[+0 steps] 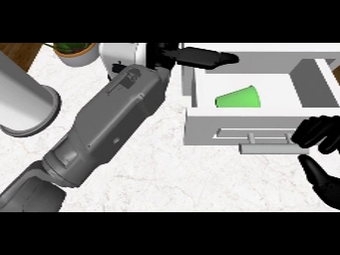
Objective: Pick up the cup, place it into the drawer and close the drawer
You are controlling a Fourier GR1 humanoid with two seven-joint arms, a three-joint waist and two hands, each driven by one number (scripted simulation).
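The green cup (239,97) lies on its side inside the open white drawer (202,119), near the front left of its floor. My left forearm runs from the lower left up to the drawer's far left corner. There my left hand (206,56) is open with straight fingers and holds nothing, above and left of the cup. My right hand (325,135) is at the drawer's front, by the right end of the grey handle (271,148). Its fingers bend over that end, and the thumb (316,172) stays apart below it.
A large white cylinder (18,99) lies at the left of the marble counter (172,174). A potted plant (77,52) stands at the back left. The white cabinet (275,50) frames the drawer at the back right. Wooden floor shows past the counter's left edge.
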